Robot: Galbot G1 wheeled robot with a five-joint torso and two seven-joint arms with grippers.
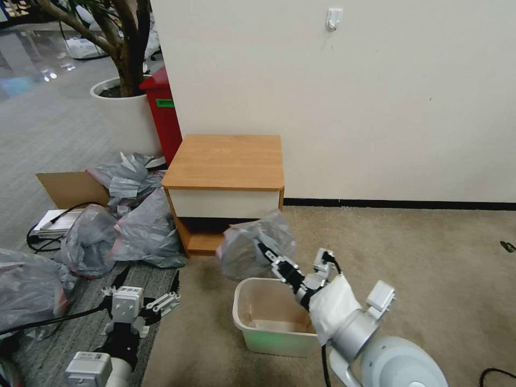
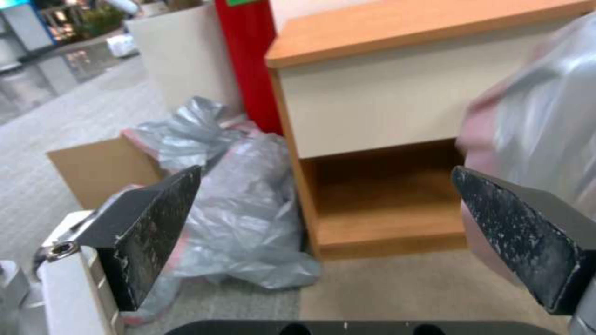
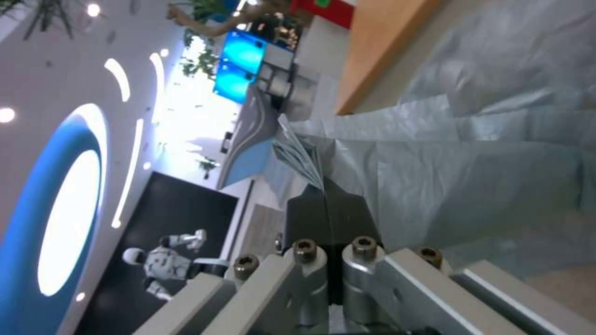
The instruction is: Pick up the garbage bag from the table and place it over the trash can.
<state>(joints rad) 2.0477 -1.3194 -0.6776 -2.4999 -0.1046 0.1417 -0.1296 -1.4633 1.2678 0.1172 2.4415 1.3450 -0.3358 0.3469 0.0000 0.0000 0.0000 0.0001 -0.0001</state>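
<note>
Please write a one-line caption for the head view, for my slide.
Right hand holds the garbage bag above the trash can, in front of the table; left hand waits open.

Floor: I see beige carpet (image 1: 430, 258) ahead, grey carpet to my left | Table (image 1: 224, 161): orange-brown wood against the wall, top bare | Trash can (image 1: 269, 322): cream, on the beige carpet in front of the table | Left of the table: grey plastic sacks (image 1: 123, 226) heaped on the floor (a cardboard sheet (image 1: 70, 188) behind them).
</note>
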